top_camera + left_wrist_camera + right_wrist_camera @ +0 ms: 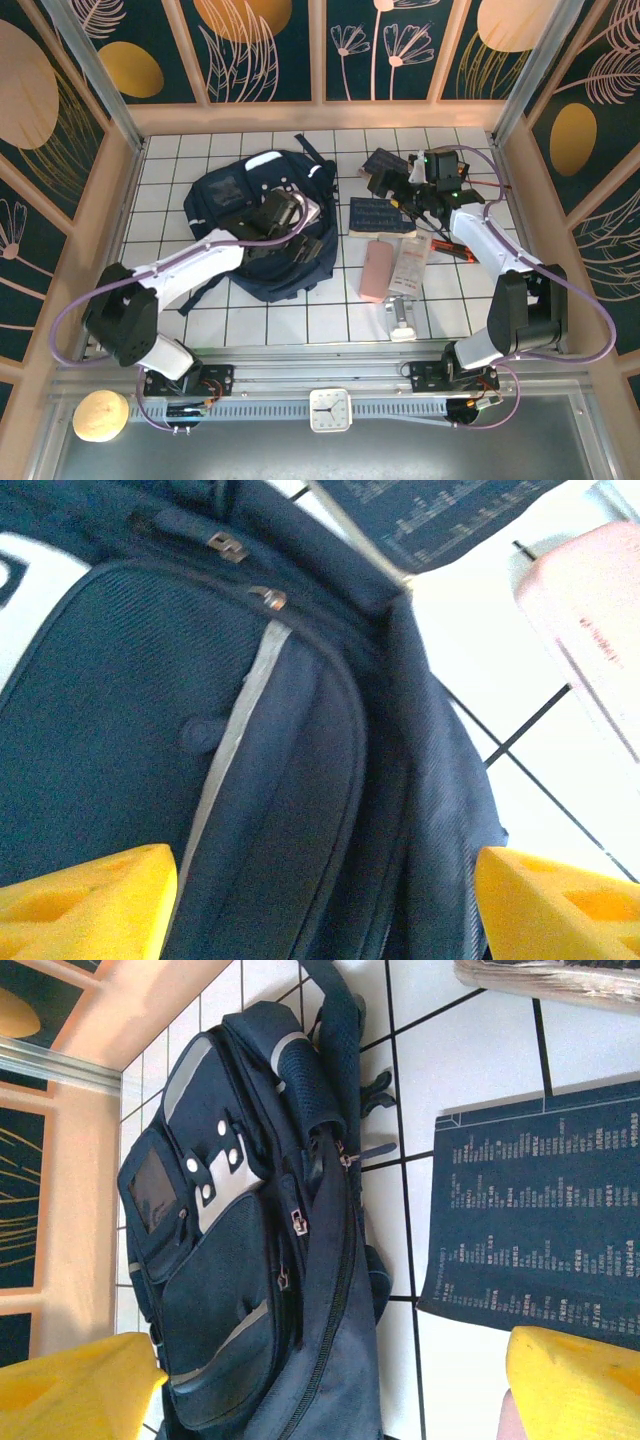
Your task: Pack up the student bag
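The student bag [215, 200], navy with grey stripes and a white-grey patch, lies flat at the left middle of the tiled table. My left gripper [300, 215] hovers over its right side, open. In the left wrist view the left gripper [325, 905] straddles the student bag's [120, 730] side folds, with a yellow fingertip [90, 900] on each side and two zipper pulls [270, 598] ahead. My right gripper [398, 185] hangs open high over the table's right half. The right gripper [320, 1390] looks down on the student bag [230, 1290], holding nothing.
A dark blue book [380, 215] lies right of the bag, with a pink case [377, 268] and a white packet [408, 265] nearer me. A black object [385, 165] lies behind the book and a small white item [400, 320] near the front. Walls close three sides.
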You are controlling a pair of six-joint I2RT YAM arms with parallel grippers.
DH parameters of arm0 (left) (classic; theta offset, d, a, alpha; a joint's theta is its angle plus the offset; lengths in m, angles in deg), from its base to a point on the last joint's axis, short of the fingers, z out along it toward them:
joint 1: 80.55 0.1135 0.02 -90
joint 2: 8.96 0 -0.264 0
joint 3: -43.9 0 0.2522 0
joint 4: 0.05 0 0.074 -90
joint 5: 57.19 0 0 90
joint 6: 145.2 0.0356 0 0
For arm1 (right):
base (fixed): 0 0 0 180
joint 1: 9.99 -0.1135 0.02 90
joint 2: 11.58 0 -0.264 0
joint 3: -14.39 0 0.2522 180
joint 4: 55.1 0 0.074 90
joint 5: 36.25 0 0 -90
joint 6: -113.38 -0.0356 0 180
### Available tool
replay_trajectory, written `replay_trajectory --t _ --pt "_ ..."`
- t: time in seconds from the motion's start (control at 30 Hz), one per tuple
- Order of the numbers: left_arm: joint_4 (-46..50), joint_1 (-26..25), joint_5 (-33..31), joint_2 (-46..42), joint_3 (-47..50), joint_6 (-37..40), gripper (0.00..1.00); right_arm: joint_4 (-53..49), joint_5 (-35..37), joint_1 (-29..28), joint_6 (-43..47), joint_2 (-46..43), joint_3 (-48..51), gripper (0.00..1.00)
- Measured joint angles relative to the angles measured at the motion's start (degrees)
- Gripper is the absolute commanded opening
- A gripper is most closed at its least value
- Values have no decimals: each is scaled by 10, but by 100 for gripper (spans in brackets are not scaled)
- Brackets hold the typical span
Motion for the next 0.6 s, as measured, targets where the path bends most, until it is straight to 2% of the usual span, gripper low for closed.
replay_trajectory --t 0.17,0.47,0.53,0.6 --pt "7 -6 25 55 -41 6 70 1 1 0 -8 0 3 91" --pt "36 -6 50 123 -61 19 61 1 4 0 -10 -3 4 91" --pt "37 -6 50 126 -61 21 54 2 6 0 -13 -5 7 91" --pt "38 -6 48 126 -61 24 41 2 9 0 -16 -6 11 91"
